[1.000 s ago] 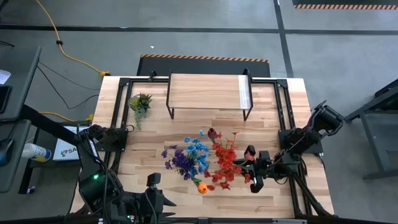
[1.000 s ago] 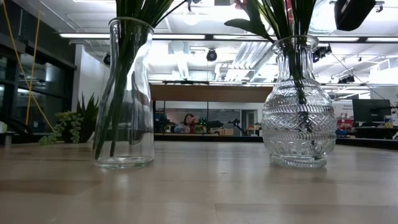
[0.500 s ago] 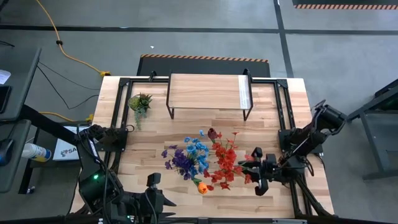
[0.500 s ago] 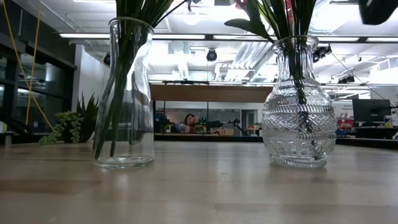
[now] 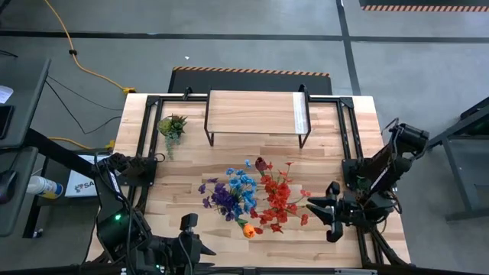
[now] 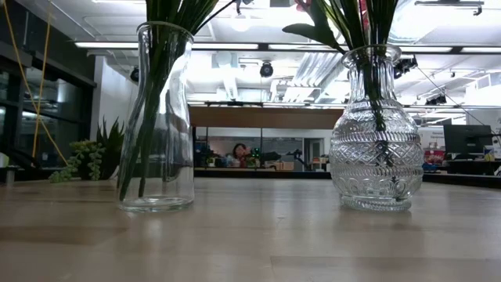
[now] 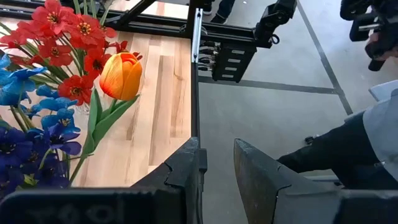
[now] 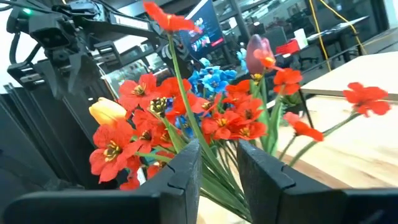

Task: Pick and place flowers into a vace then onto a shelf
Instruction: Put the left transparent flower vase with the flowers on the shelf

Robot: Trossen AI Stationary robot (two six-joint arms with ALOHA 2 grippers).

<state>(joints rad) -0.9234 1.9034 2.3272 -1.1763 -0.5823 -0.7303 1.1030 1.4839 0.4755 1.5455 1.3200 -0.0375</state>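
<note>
Two glass vases stand mid-table, both already holding stems. Plain tall vase carries the blue and purple flowers plus the orange tulip. Patterned round vase carries the red flowers and the maroon tulip. No loose stems visible on the table from overhead.

Right gripper sits near the table's right front corner, just beside the red blooms, touching nothing. Its fingers show a narrow gap, nothing between them; red stems lie straight ahead of them in the right wrist view. Left gripper is parked at the front edge of the table, high up, near the orange tulip; its fingers are likewise slightly apart and empty.

Shelf stands at the back of the table, well apart from both vases, top bare. Small potted plant sits beside its left end.

Judgement: the flower-loading step looks done; the step in hand is drawing the right arm back from the flowers. Next move calls for the right gripper to keep drawing back to the right, clear of the patterned vase. Risk: snagging stems, or tipping the vase.
</note>
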